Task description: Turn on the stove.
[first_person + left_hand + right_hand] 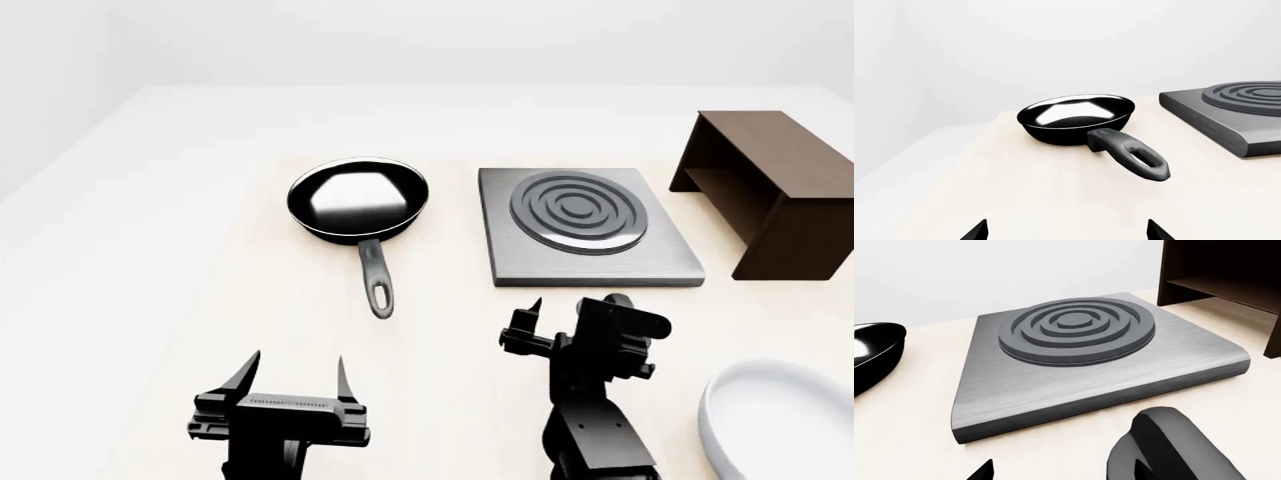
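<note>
While both arms hung low over the pale table (pixel 160 260), the stove (pixel 587 225) sat flat ahead of the right gripper (pixel 567 325), untouched.

Stove lay between the black frying pan (pixel 358 200) on its left and the dark brown wooden box (pixel 774 190) on its right, apart from both. Right wrist view showed a rounded black knob (pixel 1167 447) just in front of the stove's near edge, right at that gripper's tips; contact could not be confirmed, and how far its jaws stood apart could not be told. Left gripper (pixel 291 385) had its two fingers spread wide and held nothing, near the pan handle's end. A white dish (pixel 781 420) sat at the right-hand near corner.
</note>
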